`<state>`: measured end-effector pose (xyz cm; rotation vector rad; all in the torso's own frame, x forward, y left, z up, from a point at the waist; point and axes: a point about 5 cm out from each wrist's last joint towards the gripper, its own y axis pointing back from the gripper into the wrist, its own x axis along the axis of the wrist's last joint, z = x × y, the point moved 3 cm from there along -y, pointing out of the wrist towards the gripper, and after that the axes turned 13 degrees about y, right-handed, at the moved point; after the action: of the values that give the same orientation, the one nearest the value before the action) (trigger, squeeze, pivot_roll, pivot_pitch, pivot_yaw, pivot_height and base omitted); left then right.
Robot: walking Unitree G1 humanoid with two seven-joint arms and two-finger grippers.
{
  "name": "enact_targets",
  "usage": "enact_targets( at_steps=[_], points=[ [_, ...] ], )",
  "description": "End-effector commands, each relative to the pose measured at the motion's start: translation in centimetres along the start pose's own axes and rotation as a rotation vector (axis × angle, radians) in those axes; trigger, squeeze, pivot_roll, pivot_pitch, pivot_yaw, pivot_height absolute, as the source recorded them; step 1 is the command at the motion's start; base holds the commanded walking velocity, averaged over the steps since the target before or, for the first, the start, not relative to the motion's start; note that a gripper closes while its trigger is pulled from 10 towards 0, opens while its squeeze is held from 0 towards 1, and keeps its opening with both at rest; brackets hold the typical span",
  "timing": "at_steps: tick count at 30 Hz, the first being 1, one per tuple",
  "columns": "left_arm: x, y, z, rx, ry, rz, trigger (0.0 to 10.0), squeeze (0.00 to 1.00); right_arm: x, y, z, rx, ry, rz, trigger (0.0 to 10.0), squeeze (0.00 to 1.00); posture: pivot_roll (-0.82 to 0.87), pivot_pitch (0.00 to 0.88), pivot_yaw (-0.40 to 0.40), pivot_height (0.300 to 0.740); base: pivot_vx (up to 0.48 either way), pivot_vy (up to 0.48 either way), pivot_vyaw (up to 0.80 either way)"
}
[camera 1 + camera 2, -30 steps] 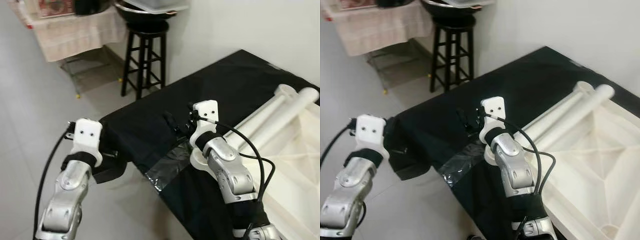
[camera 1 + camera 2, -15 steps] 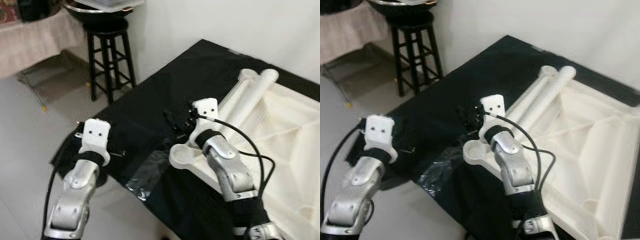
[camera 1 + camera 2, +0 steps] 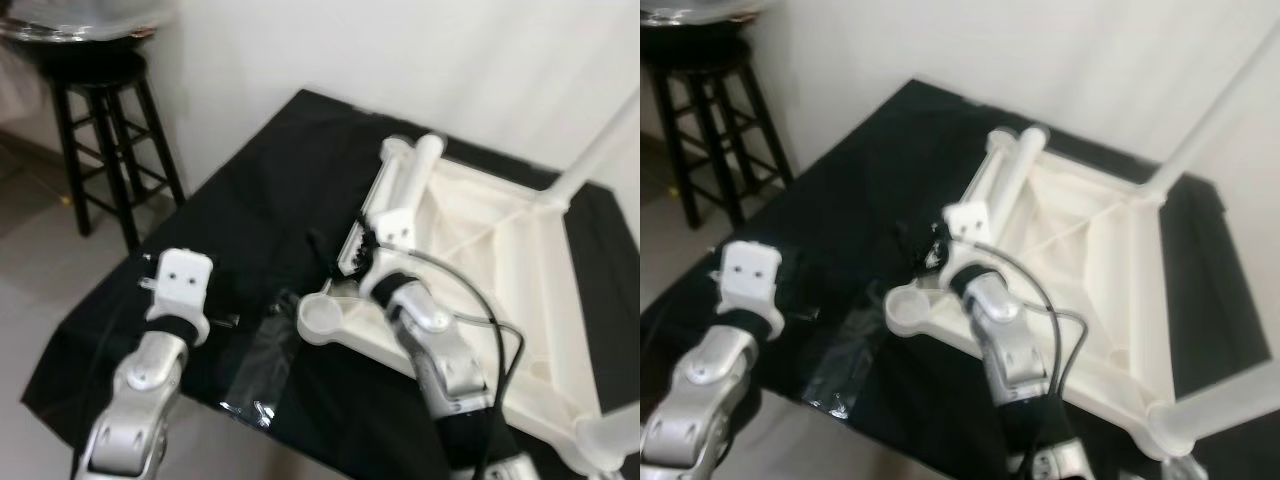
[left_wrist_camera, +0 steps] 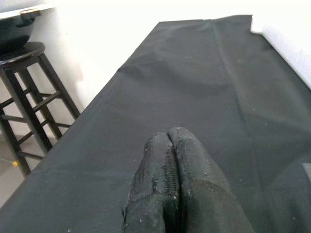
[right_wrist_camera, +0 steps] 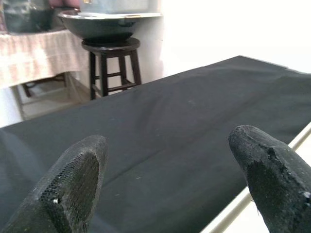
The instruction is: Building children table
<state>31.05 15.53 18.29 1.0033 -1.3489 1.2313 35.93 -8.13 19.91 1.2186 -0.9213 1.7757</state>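
Note:
An upside-down white children's table top (image 3: 480, 260) lies on a black cloth-covered table (image 3: 260, 180). One white leg (image 3: 595, 150) stands upright in its far right corner. Two loose white legs (image 3: 405, 175) lie along its far left edge. A round empty corner socket (image 3: 325, 318) faces me. My right gripper (image 3: 335, 262) hovers open just beyond that socket, its fingers (image 5: 73, 184) spread wide over the cloth. My left gripper (image 4: 172, 160) is shut on nothing, low over the cloth's near left part, and its white wrist mount (image 3: 178, 285) shows in the left eye view.
A black stool (image 3: 100, 130) with a dark bowl on it stands on the floor left of the table, by the white wall. A patch of clear tape (image 3: 262, 355) shines on the cloth near the front edge. Another white leg end (image 3: 610, 440) shows at the near right.
The camera has swung right, so the whole white table top and its upright leg have come into view. Both arms keep roughly the same pose, and the left gripper is now over the cloth.

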Motion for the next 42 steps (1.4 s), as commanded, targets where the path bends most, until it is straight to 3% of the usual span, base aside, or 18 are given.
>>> enact_targets(
  at_steps=[1, 24, 31, 42],
  points=[
    [-0.06, 0.00, 0.54, -0.018, 0.003, -0.004, 10.0, 0.00, -0.35, 0.37, 0.68, -0.020, 0.010, -0.008, 10.0, 0.00, 0.04, 0.161, -0.086, 0.740, 0.000, 0.000, -0.80],
    [0.63, -0.23, 0.07, 0.000, 0.021, 0.018, 10.0, 0.00, -0.14, 0.23, 0.55, -0.020, 0.015, 0.005, 10.0, 0.00, 0.04, 0.169, -0.087, 0.740, 0.000, 0.000, -0.80],
    [0.75, -0.24, 0.01, 0.003, 0.032, 0.021, 10.0, 0.00, 0.21, 0.25, 0.22, -0.011, 0.019, 0.029, 10.0, 0.00, 0.04, 0.168, -0.085, 0.740, 0.000, 0.000, 0.00],
    [0.71, -0.26, -0.34, 0.013, 0.022, 0.009, 10.0, 0.00, 0.21, 0.21, 0.00, -0.007, 0.023, 0.031, 10.0, 0.00, 0.05, 0.171, -0.091, 0.740, 0.000, 0.447, 0.00]
  ],
)
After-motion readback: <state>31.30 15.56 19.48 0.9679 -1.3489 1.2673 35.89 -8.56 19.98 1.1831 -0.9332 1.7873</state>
